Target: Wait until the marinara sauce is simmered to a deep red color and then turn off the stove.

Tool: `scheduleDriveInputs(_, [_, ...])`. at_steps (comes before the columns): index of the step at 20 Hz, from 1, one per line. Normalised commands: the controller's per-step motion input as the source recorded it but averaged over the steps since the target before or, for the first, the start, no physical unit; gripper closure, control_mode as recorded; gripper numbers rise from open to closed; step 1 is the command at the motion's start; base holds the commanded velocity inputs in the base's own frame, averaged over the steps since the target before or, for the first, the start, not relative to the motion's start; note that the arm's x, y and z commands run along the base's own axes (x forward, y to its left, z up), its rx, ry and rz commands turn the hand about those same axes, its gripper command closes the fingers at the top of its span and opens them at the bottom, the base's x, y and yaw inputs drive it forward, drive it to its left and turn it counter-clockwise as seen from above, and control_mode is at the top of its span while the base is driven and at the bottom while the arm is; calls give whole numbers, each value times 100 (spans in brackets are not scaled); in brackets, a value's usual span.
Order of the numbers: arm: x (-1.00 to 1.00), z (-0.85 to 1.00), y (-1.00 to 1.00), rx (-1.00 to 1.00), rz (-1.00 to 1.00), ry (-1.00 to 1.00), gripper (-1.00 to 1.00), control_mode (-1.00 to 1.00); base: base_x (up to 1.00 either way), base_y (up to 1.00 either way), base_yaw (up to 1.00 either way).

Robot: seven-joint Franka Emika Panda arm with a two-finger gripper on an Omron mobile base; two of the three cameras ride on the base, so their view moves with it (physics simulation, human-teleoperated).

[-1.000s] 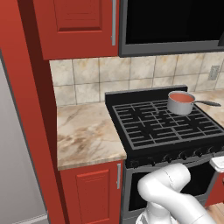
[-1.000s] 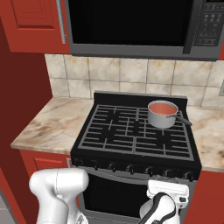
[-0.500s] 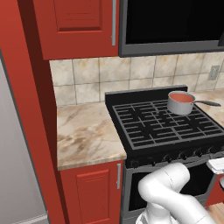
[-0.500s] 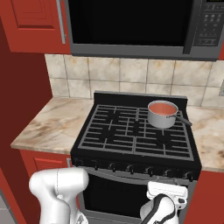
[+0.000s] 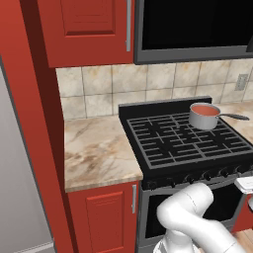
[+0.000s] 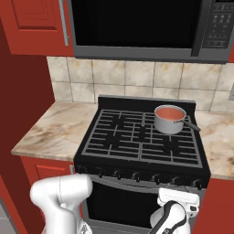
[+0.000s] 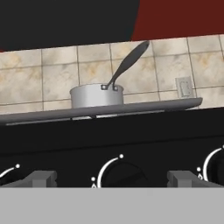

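One saucepan (image 6: 169, 119), one stove (image 6: 137, 137)

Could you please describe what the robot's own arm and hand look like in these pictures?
The arm is made of smooth, rounded glossy white segments with dark joints between them. In the right base view its far end is a white block above a dark joint. The hand shows two small, squarish grey fingertips. No cables are visible.

1. Red upper cabinets (image 5: 86, 29) hang above the marble-patterned bench (image 5: 99, 153).
2. A beige tiled backsplash (image 6: 137, 80) covers the wall and carries an outlet (image 5: 241, 81).
3. A black microwave (image 6: 137, 27) is mounted overhead.
4. Red base cabinet doors (image 5: 106, 217) close the space below the bench.
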Motion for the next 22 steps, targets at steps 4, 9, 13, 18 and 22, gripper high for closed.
scheduleDriveInputs(4, [18, -13, -9, 0, 0, 0, -100, -100, 0, 0, 0])
scheduleDriveInputs(9, [19, -19, -8, 0, 0, 0, -100, -100, 0, 0, 0])
scheduleDriveInputs(13, [15, -24, -9, 0, 0, 0, -100, -100, 0, 0, 0])
scheduleDriveInputs(18, [9, -23, -6, 0, 0, 0, -100, -100, 0, 0, 0])
scheduleDriveInputs(22, [3, -19, 0, 0, 0, 0, -100, -100, 0, 0, 0])
